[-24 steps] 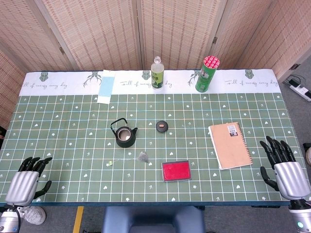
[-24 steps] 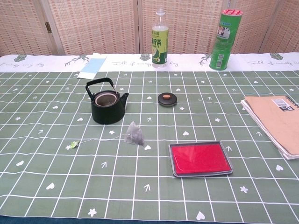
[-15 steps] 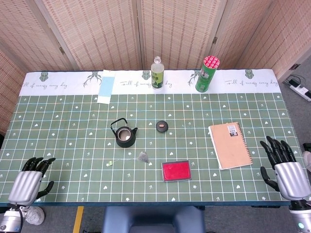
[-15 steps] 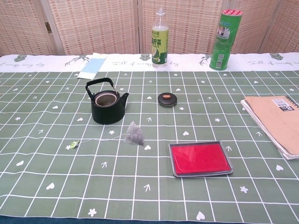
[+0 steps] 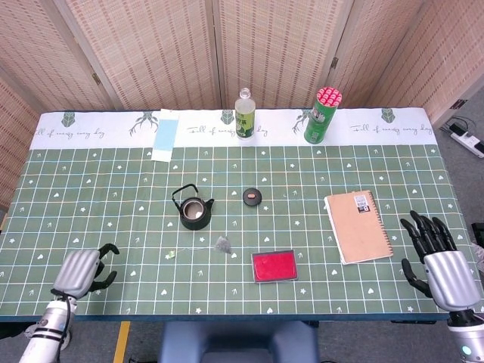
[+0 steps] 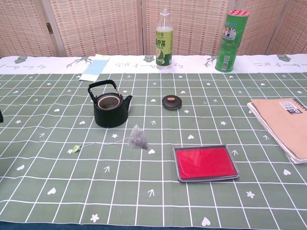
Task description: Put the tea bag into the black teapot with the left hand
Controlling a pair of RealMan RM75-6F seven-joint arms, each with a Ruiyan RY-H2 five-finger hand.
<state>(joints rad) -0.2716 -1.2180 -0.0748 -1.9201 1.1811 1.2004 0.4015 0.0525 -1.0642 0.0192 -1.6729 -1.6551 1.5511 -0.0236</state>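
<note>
Head view: both robot hands at the near edge, tea bag lying free on the table

Head view shows the left robot hand (image 5: 81,270) low at the near left corner of the table (image 5: 91,227), its dark fingers curled loosely with gaps between them and nothing in them. The right robot hand (image 5: 439,261) sits at the near right corner, fingers spread apart and pointing away, holding nothing.

A little farther in, near the middle, a red pad in a dark tray (image 6: 205,163) lies flat. Just to its left and slightly farther, the tea bag (image 6: 137,137) stands as a small grey pyramid on the green checked cloth, its string trailing left to a little green tag (image 6: 75,149). It touches nothing else and is well apart from both robot hands.

Beyond the tea bag, to the left, is the black teapot (image 6: 110,107), upright, handle raised, lid off, with a metal strainer showing in its mouth. Its round lid (image 6: 171,101) rests to the right of it. A brown notebook (image 5: 358,225) lies on the right side.

At the far edge stand a clear bottle with a green label (image 6: 164,41) and a green tube (image 6: 231,41), with a pale blue sheet (image 6: 94,67) to the left.
</note>
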